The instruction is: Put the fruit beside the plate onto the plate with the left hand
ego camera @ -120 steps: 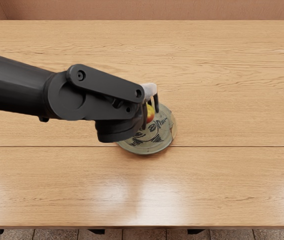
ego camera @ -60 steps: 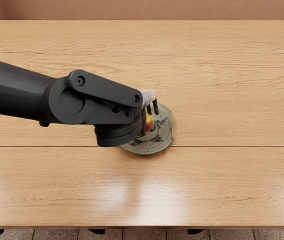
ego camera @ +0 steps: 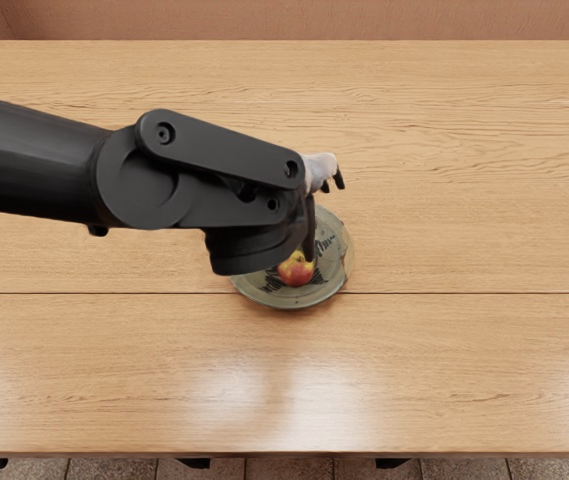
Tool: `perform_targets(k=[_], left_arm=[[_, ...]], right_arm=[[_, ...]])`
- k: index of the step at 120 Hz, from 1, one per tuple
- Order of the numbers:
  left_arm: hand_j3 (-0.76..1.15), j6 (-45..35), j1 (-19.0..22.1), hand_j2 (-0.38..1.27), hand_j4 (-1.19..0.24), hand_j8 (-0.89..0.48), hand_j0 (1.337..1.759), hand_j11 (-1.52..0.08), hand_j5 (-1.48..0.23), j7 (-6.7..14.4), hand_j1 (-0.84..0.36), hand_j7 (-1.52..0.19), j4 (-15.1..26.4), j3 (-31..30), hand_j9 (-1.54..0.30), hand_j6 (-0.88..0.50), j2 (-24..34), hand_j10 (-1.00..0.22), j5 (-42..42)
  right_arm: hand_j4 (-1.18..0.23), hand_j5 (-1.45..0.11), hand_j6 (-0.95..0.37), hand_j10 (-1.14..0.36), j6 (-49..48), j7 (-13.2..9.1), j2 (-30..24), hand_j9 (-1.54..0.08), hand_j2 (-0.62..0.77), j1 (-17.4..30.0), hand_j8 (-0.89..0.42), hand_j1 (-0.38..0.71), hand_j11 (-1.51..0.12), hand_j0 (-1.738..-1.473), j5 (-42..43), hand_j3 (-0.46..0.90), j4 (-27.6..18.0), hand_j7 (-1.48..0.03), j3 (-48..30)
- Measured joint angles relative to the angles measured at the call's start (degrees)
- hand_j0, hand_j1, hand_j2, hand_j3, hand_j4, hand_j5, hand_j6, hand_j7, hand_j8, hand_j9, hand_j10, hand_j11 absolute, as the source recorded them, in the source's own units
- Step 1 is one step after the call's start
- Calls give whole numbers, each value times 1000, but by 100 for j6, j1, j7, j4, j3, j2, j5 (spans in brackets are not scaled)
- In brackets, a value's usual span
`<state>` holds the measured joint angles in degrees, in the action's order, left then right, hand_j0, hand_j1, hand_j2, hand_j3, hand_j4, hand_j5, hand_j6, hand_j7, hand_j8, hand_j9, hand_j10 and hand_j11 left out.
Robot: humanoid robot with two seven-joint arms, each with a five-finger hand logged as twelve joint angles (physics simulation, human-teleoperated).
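The left hand (ego camera: 262, 240) hangs over the desk (ego camera: 464, 350), its fingers (ego camera: 310, 226) apart and gripping nothing. Just below the fingers, the apple (ego camera: 296, 269) sits free on the plate (ego camera: 337, 268), whose rim shows to their right.

You are looking at a wooden table (ego camera: 444, 120) filling nearly the whole view. A thin seam (ego camera: 464, 293) is crossing the surface from left edge to right edge. Soft glare (ego camera: 284, 390) is lying near the front edge. A reddish-brown wall (ego camera: 294, 18) is standing along the far edge. Below the front edge, dark brackets (ego camera: 193, 463) are showing against a tiled floor (ego camera: 294, 471).
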<state>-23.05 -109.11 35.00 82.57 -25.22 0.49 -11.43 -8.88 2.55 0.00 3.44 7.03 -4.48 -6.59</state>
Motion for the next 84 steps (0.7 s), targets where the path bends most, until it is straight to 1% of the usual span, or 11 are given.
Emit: perform_targets(k=[7, 16, 26, 35, 41, 45, 49, 54, 66, 76, 84], left_arm=[[0, 363, 118, 63, -269, -266, 1658, -350, -351, 0, 27, -350, -38, 279, -350, -267, 598, -270, 15], [0, 937, 688, 59, -262, -260, 1658, -340, -341, 0, 36, -340, -93, 780, -340, -261, 1327, -262, -22], [0, 1357, 1035, 56, -257, -256, 1658, -333, -333, -31, 43, -333, -96, 1393, -333, -256, 2024, -257, -241], [0, 1588, 1156, 54, -253, -252, 1658, -328, -329, -331, 47, -328, 6, 1795, -328, -253, 2529, -253, -370], [0, 1745, 1255, 53, -252, -251, 1658, -326, -326, -657, 49, -326, 103, 1953, -326, -251, 2863, -252, -420], [0, 1915, 1461, 53, -251, -250, 1658, -325, -325, -875, 50, -325, 157, 2088, -325, -251, 3185, -251, -442], [0, 2139, 1842, 52, -250, -250, 1658, -324, -324, -1040, 51, -324, 204, 2305, -324, -250, 3545, -250, -458], [0, 2489, 2484, 51, -249, -249, 1658, -323, -323, -1234, 52, -323, 252, 2678, -323, -249, 3900, -249, -472], [0, 3309, 3648, 51, -248, -247, 1658, -321, -321, -1617, 53, -321, 396, 3612, -321, -248, 4615, -248, -530], [0, 4047, 5021, 51, -247, -247, 1658, -320, -320, -1788, 54, -320, 471, 4739, -320, -247, 4729, -247, -629], [0, 4564, 5623, 51, -247, -247, 1658, -320, -320, -1856, 55, -320, 494, 5587, -320, -247, 4741, -247, -728]], right_arm=[[-38, -48, -38, -38, 0, 0, 0, -48, -7, 0, -38, -304, -48, -1658, 0, 0, 0, -48, 0], [-38, -49, -38, -38, 0, 0, 0, -48, -7, -1, -38, -304, -48, -1658, -1, 0, 0, -48, 0], [-38, -49, -38, -38, 0, 0, 0, -49, -7, -1, -38, -304, -49, -1658, 0, 0, 0, -49, 0], [-38, -49, -38, -38, 0, 0, 0, -49, -7, 0, -38, -304, -49, -1658, 0, 0, 0, -48, 0], [-38, -48, -38, -38, 0, 0, 0, -48, -7, -1, -38, -304, -48, -1658, 0, 0, 0, -48, 0], [-38, -49, -38, -38, 0, 0, 0, -48, -7, 0, -38, -304, -48, -1658, 0, 0, -1, -48, 0], [-38, -49, -38, -38, 0, 0, 0, -48, -7, -1, -38, -304, -48, -1658, 0, 0, 0, -48, 0], [-38, -48, -38, -38, 0, 0, 0, -48, -7, -1, -38, -305, -48, -1658, 0, 0, 0, -48, 0], [-38, -48, -38, -37, 0, 0, 0, -48, -7, 0, -38, -304, -48, -1658, 0, 0, 0, -48, 0], [-38, -49, -38, -38, 0, 0, 0, -49, -7, 0, -38, -304, -49, -1658, 0, 0, 0, -49, 0], [-38, -49, -38, -38, 0, 0, 0, -49, -8, 0, -38, -304, -49, -1658, -1, 0, 0, -49, -1]])
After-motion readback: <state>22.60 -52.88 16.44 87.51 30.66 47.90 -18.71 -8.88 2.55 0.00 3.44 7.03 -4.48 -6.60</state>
